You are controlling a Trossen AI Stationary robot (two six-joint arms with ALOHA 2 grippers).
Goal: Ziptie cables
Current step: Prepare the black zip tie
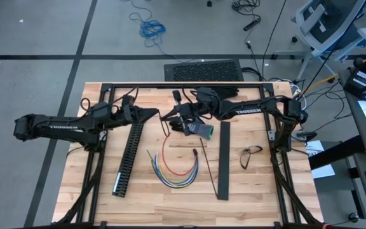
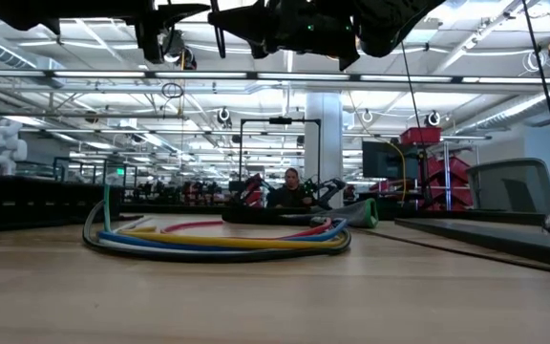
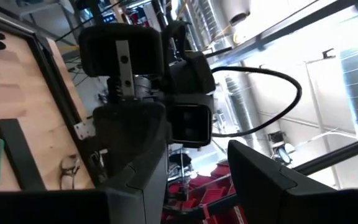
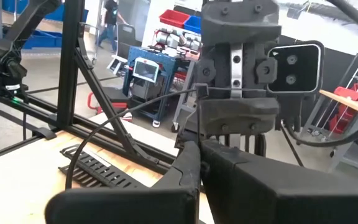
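So both arms are up off the table, meeting nose to nose over the back middle of it, while the cables [image 1: 173, 166] just lie in a loose U on the wood toward the front, between the long slotted duct [image 1: 128, 156] and the flat black strip [image 1: 222, 159], untouched. The right gripper [image 1: 184, 122] [image 1: 164, 117] is clenched tight, and in its own wrist view a thin black strand, probably the zip tie [image 4: 138, 107], runs out from it toward the left gripper. The left one's fingers [image 3: 260, 180] sit partly apart and I can't tell if they've actually got anything between them. My worry: a mid-air handoff of something that skinny is easy to fumble. If the tie slips or bends away it drops by the green-edged glove [image 1: 203, 130], and then nobody's looping anything around those wires.
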